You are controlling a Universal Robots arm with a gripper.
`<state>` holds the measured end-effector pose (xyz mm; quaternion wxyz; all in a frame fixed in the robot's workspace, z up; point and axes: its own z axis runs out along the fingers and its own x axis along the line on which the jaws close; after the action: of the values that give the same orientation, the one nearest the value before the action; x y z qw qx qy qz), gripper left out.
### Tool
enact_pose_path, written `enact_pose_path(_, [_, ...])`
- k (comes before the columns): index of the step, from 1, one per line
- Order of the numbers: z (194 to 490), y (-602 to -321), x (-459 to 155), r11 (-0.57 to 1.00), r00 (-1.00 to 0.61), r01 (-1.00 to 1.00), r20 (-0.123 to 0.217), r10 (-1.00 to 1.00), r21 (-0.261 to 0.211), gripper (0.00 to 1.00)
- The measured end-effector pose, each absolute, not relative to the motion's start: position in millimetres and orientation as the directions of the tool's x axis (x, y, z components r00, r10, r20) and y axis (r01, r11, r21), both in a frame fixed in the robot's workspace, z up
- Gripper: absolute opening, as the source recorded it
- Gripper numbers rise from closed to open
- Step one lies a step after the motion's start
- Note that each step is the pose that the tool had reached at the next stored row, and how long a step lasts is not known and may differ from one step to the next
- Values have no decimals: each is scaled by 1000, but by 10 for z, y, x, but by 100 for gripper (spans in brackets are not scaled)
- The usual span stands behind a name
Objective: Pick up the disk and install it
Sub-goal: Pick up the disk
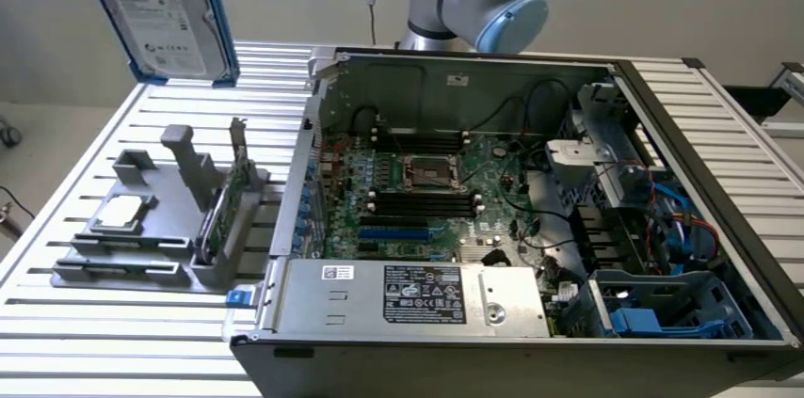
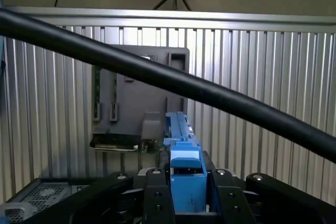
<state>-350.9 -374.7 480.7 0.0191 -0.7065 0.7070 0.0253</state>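
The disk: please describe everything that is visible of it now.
The disk is a rectangular drive of silver-grey metal, with a pale label on its face and blue plastic rails along its long edges. It hangs upright, slightly tilted, above the slatted table, at the exterior view's left. The gripper has its jaws shut on it.

I see the gripper (image 2: 186, 195) clamped on the disk (image 2: 184, 140), held edge-on by its blue rail. A black cable (image 2: 210, 95) crosses in front of the grey fixture (image 2: 139, 95) on the slatted table (image 2: 262, 72).
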Motion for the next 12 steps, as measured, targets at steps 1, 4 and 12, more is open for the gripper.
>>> enact_pose_path(1, [4831,-3760,-3464,0,-1,-1000,-63,-998,9,33])
enact_pose_path(4, [4872,-3810,-3329,0,-1,-1000,-63,-998,9,33])
enact_pose_path(12, [4891,-3984,-2970,0,-1,-1000,-63,-998,10,33])
